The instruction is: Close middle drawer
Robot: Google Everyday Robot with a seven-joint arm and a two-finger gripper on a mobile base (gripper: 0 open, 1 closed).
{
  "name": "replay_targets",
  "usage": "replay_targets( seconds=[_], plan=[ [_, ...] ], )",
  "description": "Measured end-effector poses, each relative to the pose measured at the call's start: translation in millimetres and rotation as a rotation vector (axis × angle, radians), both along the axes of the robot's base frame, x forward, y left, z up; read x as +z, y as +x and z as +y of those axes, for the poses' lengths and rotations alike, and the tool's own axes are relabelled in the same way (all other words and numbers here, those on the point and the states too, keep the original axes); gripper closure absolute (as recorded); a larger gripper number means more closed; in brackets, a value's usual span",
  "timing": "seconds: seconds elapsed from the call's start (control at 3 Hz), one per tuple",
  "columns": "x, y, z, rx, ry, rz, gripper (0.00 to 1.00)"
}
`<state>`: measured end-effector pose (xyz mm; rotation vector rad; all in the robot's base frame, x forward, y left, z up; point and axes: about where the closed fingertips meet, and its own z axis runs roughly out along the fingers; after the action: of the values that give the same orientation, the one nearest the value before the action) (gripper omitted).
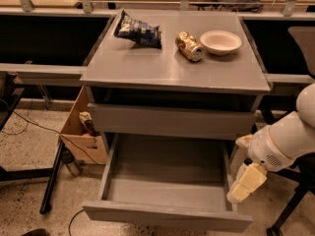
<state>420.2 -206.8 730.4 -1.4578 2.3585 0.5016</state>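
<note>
The middle drawer is pulled far out of the grey cabinet; it is a wide, shallow, empty box. Its plain flat front panel is at the bottom of the view. Above it, the drawer with the taller front panel stands slightly out under the cabinet top. My gripper, with pale yellow fingers on a white arm, hangs low at the right, just outside the middle drawer's right side wall and near its front corner. It holds nothing that I can see.
On the cabinet top lie a dark chip bag, a tipped can and a white bowl. A cardboard box stands on the floor at the left. Chair legs are at the lower right.
</note>
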Motion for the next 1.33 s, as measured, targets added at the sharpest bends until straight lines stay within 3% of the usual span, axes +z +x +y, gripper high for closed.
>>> replay_targets(
  seconds=[0.33, 0.67, 1.0, 1.33],
  plan=[
    [-61, -3, -4, -0.026, 0.068, 0.016, 0.0],
    [-64, -2, -3, -0.023, 0.072, 0.021, 0.0],
    [-96, 1, 9, 0.009, 0.114, 0.067, 0.0],
    [-156, -9, 13, -0.023, 0.196, 0.116, 0.0]
  ],
)
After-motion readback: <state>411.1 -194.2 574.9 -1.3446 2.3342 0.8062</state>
